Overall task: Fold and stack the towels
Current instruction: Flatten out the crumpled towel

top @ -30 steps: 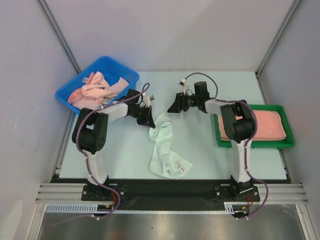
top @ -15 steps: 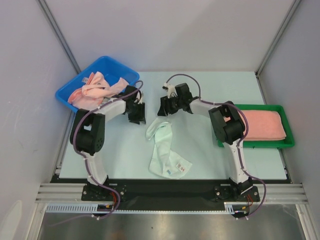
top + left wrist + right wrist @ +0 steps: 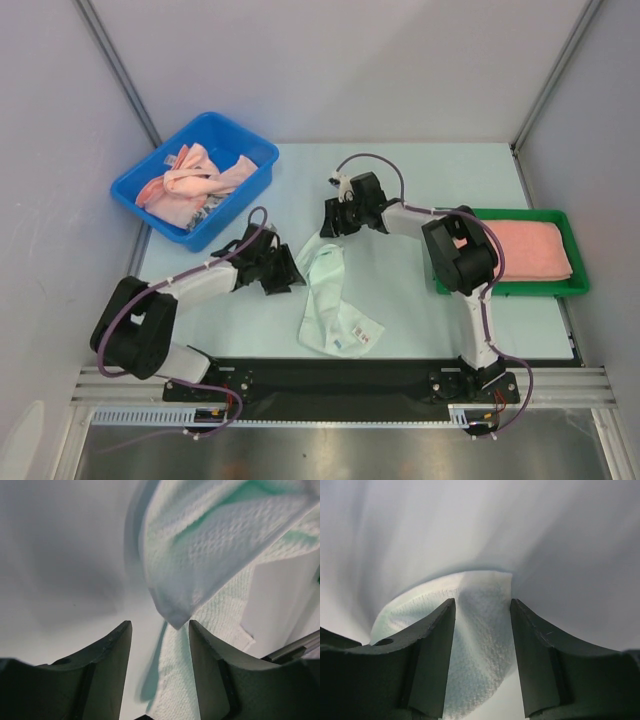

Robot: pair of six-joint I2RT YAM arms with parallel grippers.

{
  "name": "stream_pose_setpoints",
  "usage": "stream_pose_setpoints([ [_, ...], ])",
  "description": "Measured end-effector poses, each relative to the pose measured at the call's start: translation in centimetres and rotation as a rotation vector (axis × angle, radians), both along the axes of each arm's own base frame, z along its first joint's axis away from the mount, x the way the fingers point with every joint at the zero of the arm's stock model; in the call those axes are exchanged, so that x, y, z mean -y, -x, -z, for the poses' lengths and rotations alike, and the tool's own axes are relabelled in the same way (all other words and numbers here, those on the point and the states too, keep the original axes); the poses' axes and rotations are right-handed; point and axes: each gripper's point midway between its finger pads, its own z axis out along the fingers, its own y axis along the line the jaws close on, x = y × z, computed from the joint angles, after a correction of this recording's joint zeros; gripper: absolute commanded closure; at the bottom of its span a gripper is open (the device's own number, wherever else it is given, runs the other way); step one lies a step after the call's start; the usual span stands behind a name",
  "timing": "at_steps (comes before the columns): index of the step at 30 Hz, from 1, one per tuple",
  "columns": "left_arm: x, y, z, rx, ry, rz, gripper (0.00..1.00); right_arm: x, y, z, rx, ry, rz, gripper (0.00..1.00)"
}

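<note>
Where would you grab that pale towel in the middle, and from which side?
The towel lies bunched in a long strip with its far corner sticking out free. Probably grip that corner, coming from the right side; the right gripper straddles it, jaws open.

A blue plastic bin sits at the far left of the pale table. A green tray lies at the right edge. Grey panels enclose left, far and right sides.

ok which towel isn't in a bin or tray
The pale mint towel, crumpled on the table. The loose pink towels sit in the blue bin; the folded pink one lies in the green tray.
</note>
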Motion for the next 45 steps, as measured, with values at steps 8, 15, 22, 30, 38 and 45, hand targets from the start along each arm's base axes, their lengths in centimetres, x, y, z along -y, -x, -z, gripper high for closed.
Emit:
stream_pose_setpoints([
  [8, 1.7, -0.4, -0.1, -0.012, 0.071, -0.104, 0.41, 0.2, 0.7, 0.1, -0.015, -0.008, 0.026, 0.48],
  [15, 1.9, -1.7, -0.1, 0.001, 0.095, -0.178, 0.53, -0.3, 1.4, 0.1, -0.025, -0.027, 0.034, 0.49],
  [22, 1.6, -1.4, 1.7, -0.044, 0.064, -0.198, 1.0, -0.4, 1.4, 0.2, -0.012, -0.025, 0.023, 0.62],
  [30, -2.1, -2.9, 2.0, -0.007, -0.126, -0.202, 1.0, -0.4, 0.8, 0.8, 0.056, 0.012, -0.012, 1.0],
  [38, -5.0, -7.8, -2.6, 0.144, -0.272, -0.102, 1.0, 2.4, 0.1, -2.2, 0.204, 0.086, 0.077, 1.0],
  [45, -2.5, -11.4, -12.2, 0.397, -0.214, 0.075, 1.0, 5.9, -0.6, -17.5, 0.534, 0.002, 0.217, 1.0],
])
